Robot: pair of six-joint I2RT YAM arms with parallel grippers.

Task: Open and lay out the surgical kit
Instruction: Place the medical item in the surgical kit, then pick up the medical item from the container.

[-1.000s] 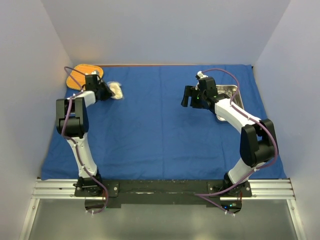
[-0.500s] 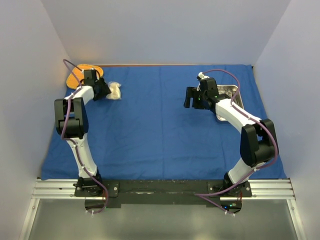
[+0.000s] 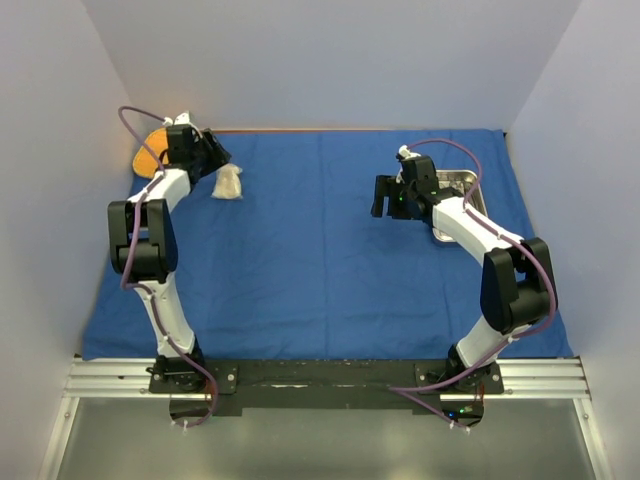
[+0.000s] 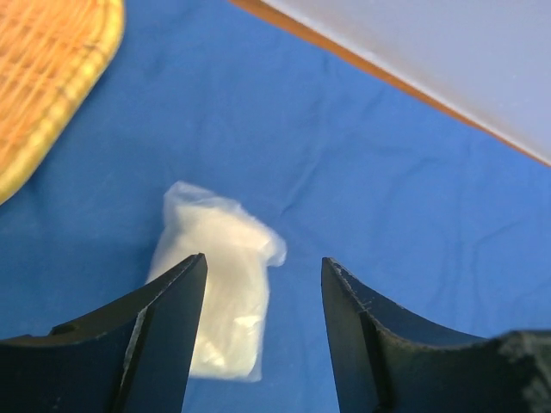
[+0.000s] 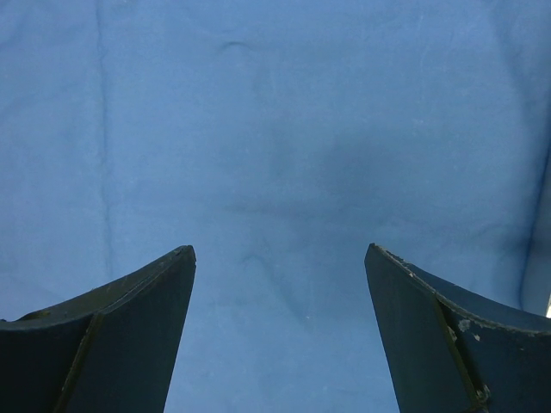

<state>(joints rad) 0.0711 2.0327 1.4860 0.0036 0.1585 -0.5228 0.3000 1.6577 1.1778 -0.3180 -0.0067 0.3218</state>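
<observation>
**Gauze pack released on the cloth; both sets of jaws open**

My left gripper [image 4: 263, 261] stands with its jaws parted and nothing clamped. A second ago it sat low against the white gauze pack [image 4: 219, 284]. It has since drawn back toward the far wall and now hangs above the pack. The pack lies flat on the blue cloth wrap [image 3: 320, 250], near the orange mat [image 4: 43, 77] but apart from it, and is turned slightly from its earlier lie.

My right gripper [image 5: 280, 249] holds almost the same station as before, jaws wide over bare cloth and gripping nothing. The steel tray [image 3: 462, 182] rests unmoved at the far right of the cloth, just behind my right arm.
</observation>
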